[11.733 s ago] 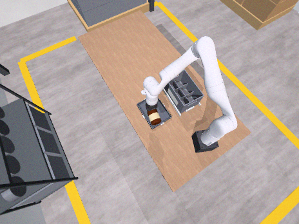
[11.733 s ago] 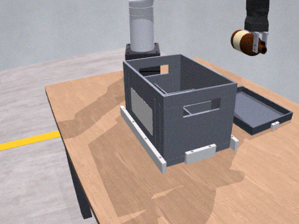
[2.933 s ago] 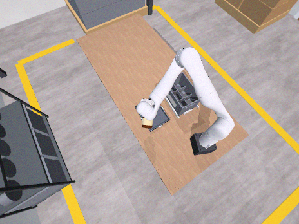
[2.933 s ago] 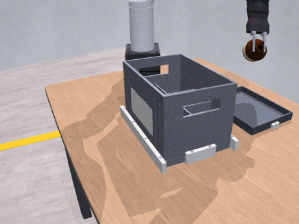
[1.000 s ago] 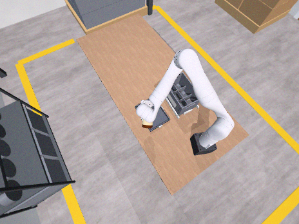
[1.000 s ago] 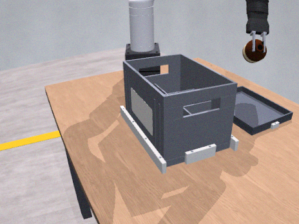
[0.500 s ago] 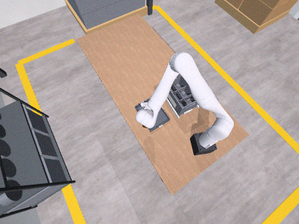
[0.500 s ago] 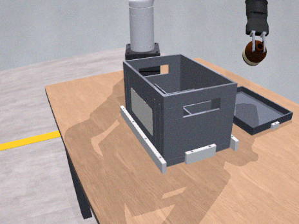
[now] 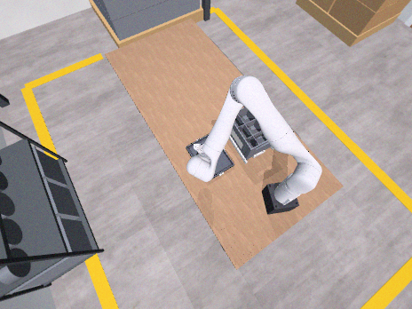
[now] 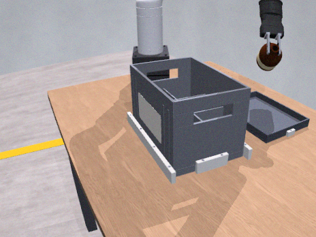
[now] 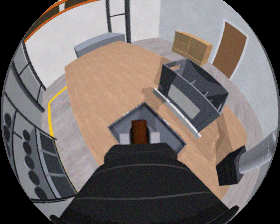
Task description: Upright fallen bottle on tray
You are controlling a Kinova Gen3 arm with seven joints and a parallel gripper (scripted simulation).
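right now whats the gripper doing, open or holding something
Gripper: closed on the brown bottle, held in the air above the tray.

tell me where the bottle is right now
In the exterior view the bottle hangs at upper right, gripped by the fingers, above the tray.

floor: grey, yellow line | wall: pale grey | cardboard boxes | dark shelf rack
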